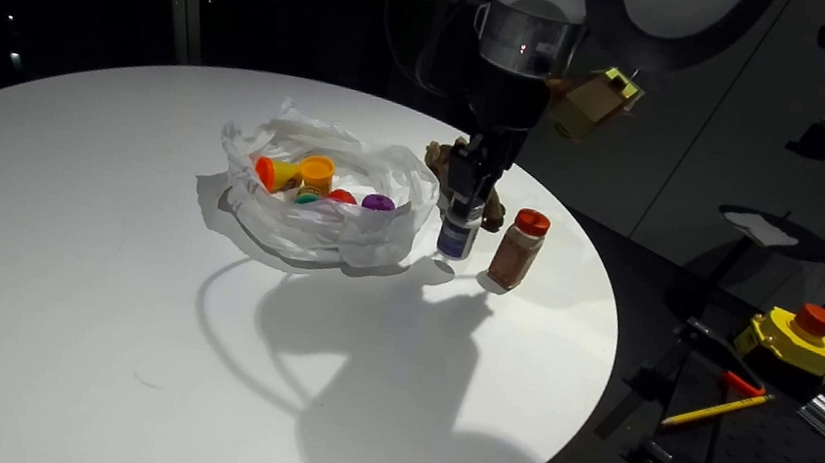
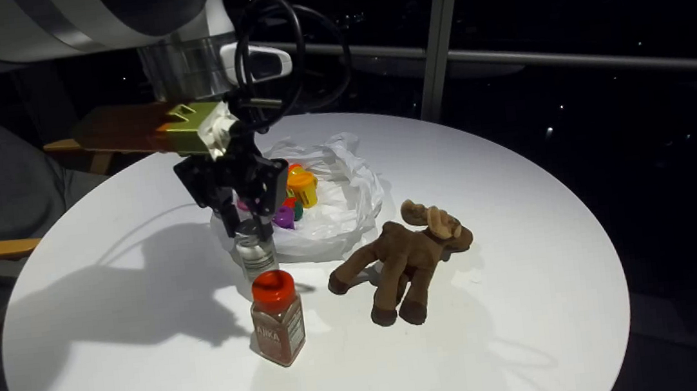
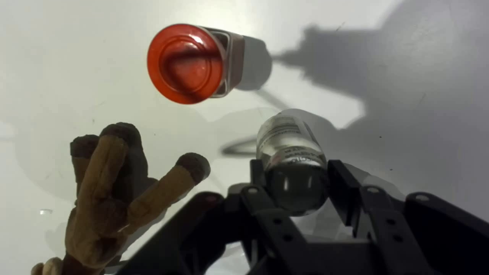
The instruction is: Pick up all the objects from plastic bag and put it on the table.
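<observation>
Wrist view has the gripper [image 3: 296, 172] grasping a small clear bottle [image 3: 288, 141] near its top, the fingers [image 3: 344, 185] set against both its sides. The bottle is close to upright, just beside the plastic bag [image 1: 296, 234], over the round white table [image 1: 79, 295]; whether its base touches down I cannot say. Near the bottle but apart from it, a red-lidded jar [image 2: 280, 332] of reddish-brown stuff stands upright on the table. A brown toy moose [image 2: 413, 248] lies on the table too, and in an exterior view the gripper hides part of it. The bag is thin, white and crumpled, sitting on the table with its top spread wide. Inside are a yellow cup [image 1: 287, 175] on its side, an orange-topped cup [image 1: 317, 172] roughly upright next to it, a red piece [image 1: 342, 196], a green piece [image 1: 307, 199] and a purple piece [image 1: 378, 202]; in an exterior view the bag's near wall hides part of these last three. Off the table, a yellow pencil [image 1: 717, 410] lies on a dark bench [image 1: 733, 456], with a yellow box [image 1: 784, 340] bearing a red button [image 1: 817, 320] near it.
</observation>
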Robot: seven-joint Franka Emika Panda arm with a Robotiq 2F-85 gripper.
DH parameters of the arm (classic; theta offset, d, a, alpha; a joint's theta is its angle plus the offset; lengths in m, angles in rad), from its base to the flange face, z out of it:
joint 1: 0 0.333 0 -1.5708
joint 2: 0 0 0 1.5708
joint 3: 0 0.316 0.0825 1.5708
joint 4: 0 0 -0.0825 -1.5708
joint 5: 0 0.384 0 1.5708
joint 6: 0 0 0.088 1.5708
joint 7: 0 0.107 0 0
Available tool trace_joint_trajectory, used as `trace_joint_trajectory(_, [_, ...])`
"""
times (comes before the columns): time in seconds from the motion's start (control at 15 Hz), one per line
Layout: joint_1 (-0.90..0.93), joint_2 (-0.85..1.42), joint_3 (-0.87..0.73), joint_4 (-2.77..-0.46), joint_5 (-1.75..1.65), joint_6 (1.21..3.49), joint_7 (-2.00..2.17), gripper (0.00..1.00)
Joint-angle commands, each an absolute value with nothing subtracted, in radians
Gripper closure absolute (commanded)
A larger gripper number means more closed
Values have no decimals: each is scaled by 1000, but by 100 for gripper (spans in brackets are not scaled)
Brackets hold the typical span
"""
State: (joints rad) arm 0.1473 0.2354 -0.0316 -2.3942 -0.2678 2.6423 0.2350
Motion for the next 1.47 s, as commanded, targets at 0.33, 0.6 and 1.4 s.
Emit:
trace_joint_trajectory(0.33, [149, 341, -110, -2351, -271, 2769, 327, 80])
trace_joint_trajectory(0.6, [127, 327, -96, -2342, -209, 2749, 291, 23])
trace_joint_trajectory(1.4, [172, 418, -16, -2052, -179, 2618, 250, 1])
